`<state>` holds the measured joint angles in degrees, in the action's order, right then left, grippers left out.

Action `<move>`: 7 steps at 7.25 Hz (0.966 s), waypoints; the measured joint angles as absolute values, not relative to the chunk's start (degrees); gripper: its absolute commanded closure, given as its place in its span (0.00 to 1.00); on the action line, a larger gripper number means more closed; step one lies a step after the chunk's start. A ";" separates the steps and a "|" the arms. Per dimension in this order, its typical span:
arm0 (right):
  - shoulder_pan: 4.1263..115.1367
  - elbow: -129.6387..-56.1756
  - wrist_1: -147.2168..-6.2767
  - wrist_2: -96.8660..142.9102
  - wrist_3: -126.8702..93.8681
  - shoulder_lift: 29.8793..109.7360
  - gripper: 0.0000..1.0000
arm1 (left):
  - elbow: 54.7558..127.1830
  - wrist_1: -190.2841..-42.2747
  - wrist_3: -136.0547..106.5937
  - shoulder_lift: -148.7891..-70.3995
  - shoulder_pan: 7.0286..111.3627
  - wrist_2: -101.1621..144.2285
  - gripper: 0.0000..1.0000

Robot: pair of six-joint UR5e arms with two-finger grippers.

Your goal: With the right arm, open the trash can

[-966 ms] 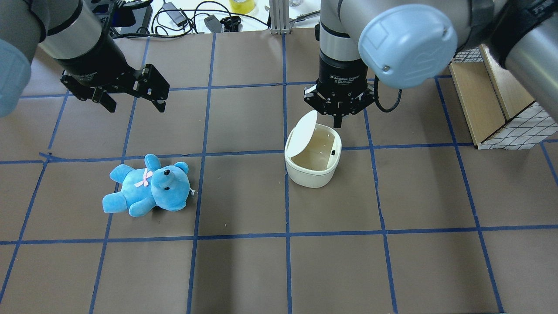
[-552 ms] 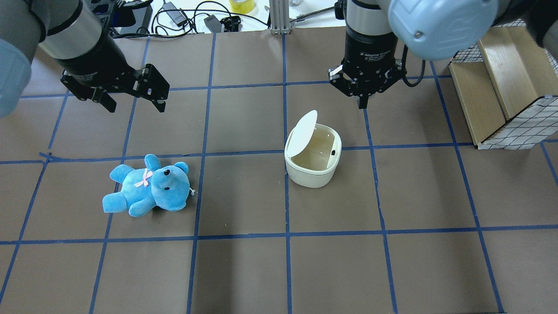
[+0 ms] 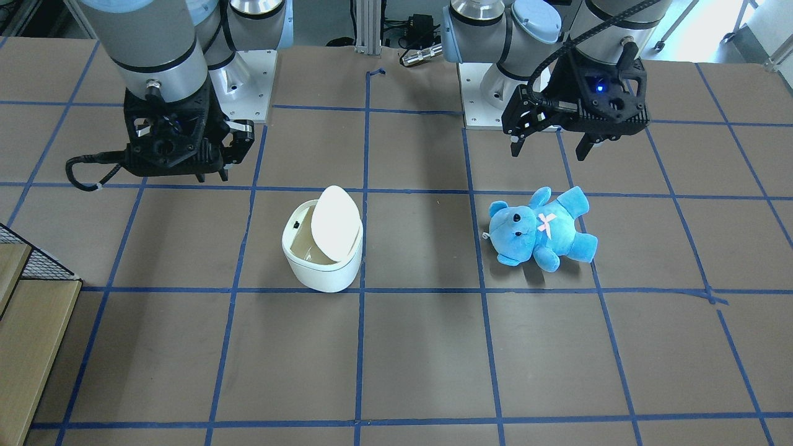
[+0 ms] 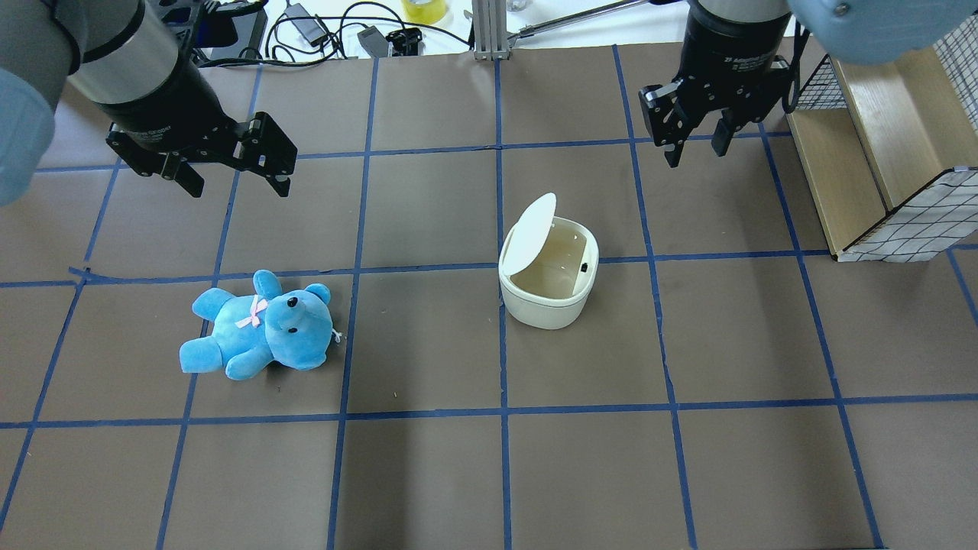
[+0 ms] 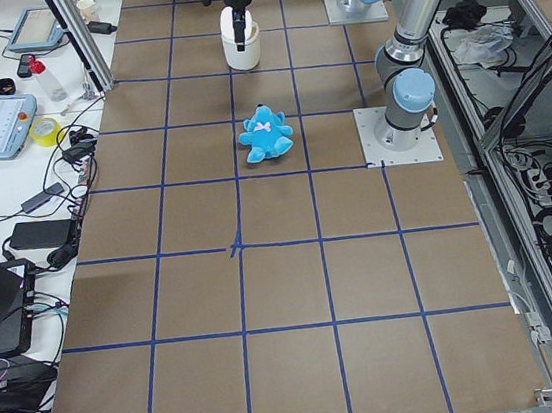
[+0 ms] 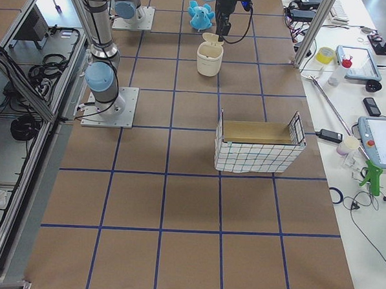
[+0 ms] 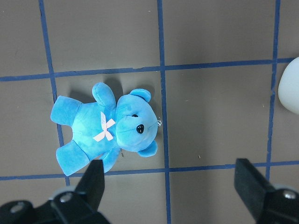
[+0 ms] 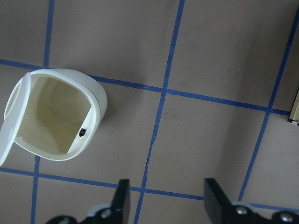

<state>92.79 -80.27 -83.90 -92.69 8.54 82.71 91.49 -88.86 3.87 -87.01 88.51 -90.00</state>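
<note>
The white trash can (image 4: 547, 294) stands mid-table with its flat lid (image 4: 531, 233) tipped up on its left side and the empty inside showing. It also shows in the front view (image 3: 322, 266) and the right wrist view (image 8: 96, 100). My right gripper (image 4: 695, 149) is open and empty, raised beyond and to the right of the can, apart from it; its fingers (image 8: 120, 200) frame bare table. My left gripper (image 4: 235, 179) is open and empty, raised above the table beyond the blue plush bear (image 4: 260, 325).
A wire-mesh box with wooden boards (image 4: 879, 153) stands at the table's right edge, close to the right gripper. Cables and small devices (image 4: 321, 30) lie along the far edge. The bear lies on its back left of the can (image 7: 107, 130).
My right gripper has moved from just behind the can's open rim to the far right and has gone from shut to open. The can, the lid, the bear and the left arm have not moved.
</note>
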 measured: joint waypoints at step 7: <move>89.39 -76.23 -78.81 -89.52 12.76 83.59 0.00 | 91.49 -88.86 3.87 -86.99 88.50 -90.00 0.00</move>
<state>89.39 -76.23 -78.81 -89.52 12.76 83.59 91.49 -88.86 3.87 -86.99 88.50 -90.00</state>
